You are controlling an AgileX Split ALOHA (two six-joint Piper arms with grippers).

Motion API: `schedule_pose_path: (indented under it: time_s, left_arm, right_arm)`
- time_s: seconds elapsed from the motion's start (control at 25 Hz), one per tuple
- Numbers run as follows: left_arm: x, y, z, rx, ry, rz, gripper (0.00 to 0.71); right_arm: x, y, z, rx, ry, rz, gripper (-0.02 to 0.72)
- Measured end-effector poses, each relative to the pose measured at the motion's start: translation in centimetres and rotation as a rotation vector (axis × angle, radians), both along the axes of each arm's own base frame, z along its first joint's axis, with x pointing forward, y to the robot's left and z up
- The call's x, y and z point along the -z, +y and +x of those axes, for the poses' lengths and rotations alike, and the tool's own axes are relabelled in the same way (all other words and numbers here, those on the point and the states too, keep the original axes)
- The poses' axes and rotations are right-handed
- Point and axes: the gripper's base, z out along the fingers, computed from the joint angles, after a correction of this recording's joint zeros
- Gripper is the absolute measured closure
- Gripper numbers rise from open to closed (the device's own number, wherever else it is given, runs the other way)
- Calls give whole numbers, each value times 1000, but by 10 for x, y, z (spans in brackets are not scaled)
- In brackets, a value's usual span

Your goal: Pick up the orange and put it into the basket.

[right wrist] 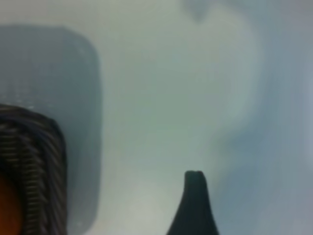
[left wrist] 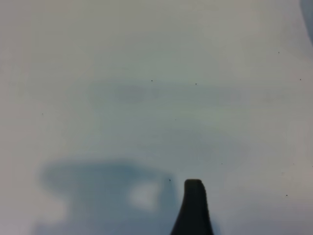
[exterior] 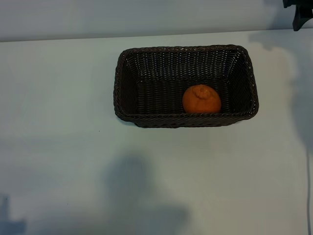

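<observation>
A pale grey-white counter [exterior: 63, 161] fills the exterior view, carrying a rectangular dark brown woven wicker basket [exterior: 186, 120] with rounded corners, a braided rim and sloping sides. The basket's long axis runs left to right across that view, its open mouth facing up. Inside it, on the woven floor toward the right half and close against the near wall, sits a small round, slightly flattened orange fruit [exterior: 201, 99], its dimpled, puckered top turned upward and a little toward the far wall. The skin is bright orange and shows no visible blemish.

Only a dark sliver of the right arm [exterior: 299, 14] shows, at the top right corner of the exterior view, well apart from the basket. In the right wrist view one black fingertip [right wrist: 194, 205] hangs over bare counter, with a corner of the basket [right wrist: 39, 171] and an edge of the orange [right wrist: 7, 208] beside it; nothing sits between the jaws, though how far apart they stand cannot be told.

The left wrist view shows one black fingertip [left wrist: 194, 208] above bare counter; its jaws stand apart, empty.
</observation>
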Motion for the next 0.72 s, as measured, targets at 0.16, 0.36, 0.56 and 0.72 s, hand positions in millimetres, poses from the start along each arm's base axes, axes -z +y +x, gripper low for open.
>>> schedule_pose_path:
  time_s: [0.16, 0.36, 0.56, 0.72]
  left_arm:
    - [0, 0, 0, 0, 0, 0, 117]
    - [0, 0, 0, 0, 0, 0, 117]
    - [0, 0, 0, 0, 0, 0, 117]
    - [0, 0, 0, 0, 0, 0, 117]
  right_arm:
    - [0, 0, 0, -5, 5, -7, 199]
    - [-13, 0, -6, -8, -19, -18, 203]
    - [-67, 2, -32, -8, -139, -41, 203]
    - [-121, 7, -68, -6, -259, -56, 203]
